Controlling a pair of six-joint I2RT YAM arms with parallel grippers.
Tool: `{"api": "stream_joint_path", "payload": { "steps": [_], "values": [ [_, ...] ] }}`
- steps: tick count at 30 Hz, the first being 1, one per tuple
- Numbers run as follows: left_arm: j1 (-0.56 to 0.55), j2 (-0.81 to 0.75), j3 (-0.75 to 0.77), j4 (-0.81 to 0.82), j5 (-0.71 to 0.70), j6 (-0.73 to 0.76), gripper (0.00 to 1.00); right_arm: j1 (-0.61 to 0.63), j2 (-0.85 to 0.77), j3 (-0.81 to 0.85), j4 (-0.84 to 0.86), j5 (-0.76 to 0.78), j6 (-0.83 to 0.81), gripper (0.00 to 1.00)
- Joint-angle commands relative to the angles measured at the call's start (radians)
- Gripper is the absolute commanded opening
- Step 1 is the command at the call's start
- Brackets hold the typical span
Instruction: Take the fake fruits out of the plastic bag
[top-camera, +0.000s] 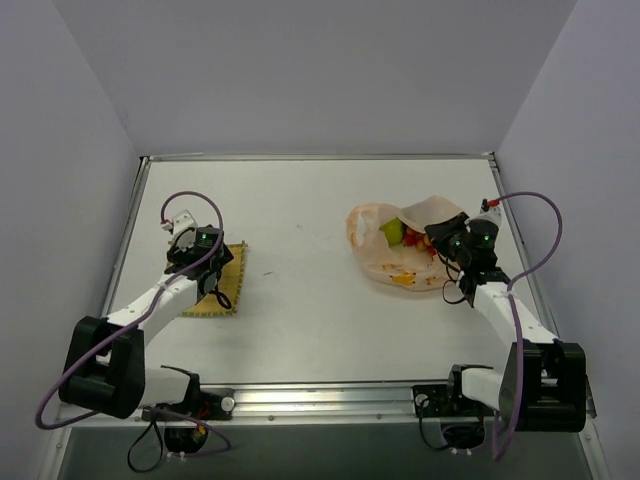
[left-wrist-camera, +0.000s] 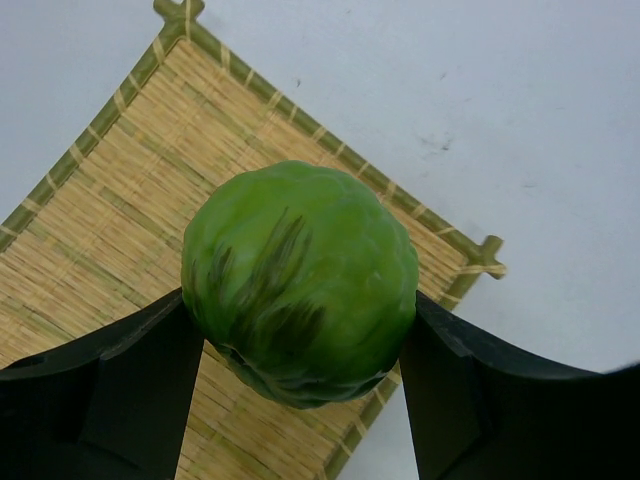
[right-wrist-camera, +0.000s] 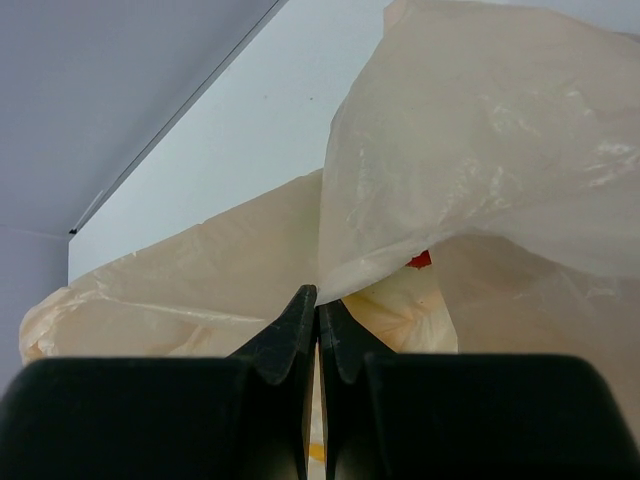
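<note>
Fingers (left-wrist-camera: 130, 390) of the left gripper (left-wrist-camera: 300, 300) stand wide apart, clamped on either side of a lumpy round green plastic fruit (left-wrist-camera: 300, 290). The right gripper (right-wrist-camera: 315, 300) has its fingers (right-wrist-camera: 280, 350) pressed flat together, apparently with a fold of film pinched at their tips.

Everything sits on the white table (top-camera: 300, 300). On its right half lies the thin, crinkly, translucent peach-orange plastic bag (top-camera: 372, 225). One flap is lifted beside the right gripper, probably to hold the mouth open and stop the bag sliding while fruit is drawn out. Well apart, on the left, lies the square yellow woven mat with a green edge (left-wrist-camera: 100, 220). The left gripper hangs over it, so the mat looks like the drop-off spot. Whether the green fruit touches the weave, I cannot tell.

Inside the bag's mouth a yellow-green fake fruit (top-camera: 392, 232) shows, with a red one (top-camera: 418, 246) just beside it. By that, one fruit is out and at least two remain.
</note>
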Motion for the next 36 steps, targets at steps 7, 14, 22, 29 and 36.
{"api": "stream_joint_path", "payload": {
  "steps": [7,14,22,29,36],
  "values": [
    [0.054,0.13,0.031,0.015,-0.055,-0.087,0.53,0.003,-0.024,0.0,0.039,-0.033,-0.027,0.0],
    [0.033,0.022,-0.009,0.023,-0.052,-0.078,0.86,0.005,-0.012,0.002,0.045,-0.034,-0.024,0.0],
    [-0.104,-0.095,0.005,-0.002,-0.084,-0.054,0.62,0.005,-0.013,0.008,0.037,-0.022,-0.025,0.0],
    [-0.533,0.05,0.195,0.104,0.019,0.078,0.49,0.005,-0.021,0.028,0.013,-0.002,-0.025,0.0],
    [-0.76,0.293,0.445,0.256,0.215,0.247,0.39,0.003,-0.006,0.042,0.004,0.001,-0.019,0.0]
  ]
}}
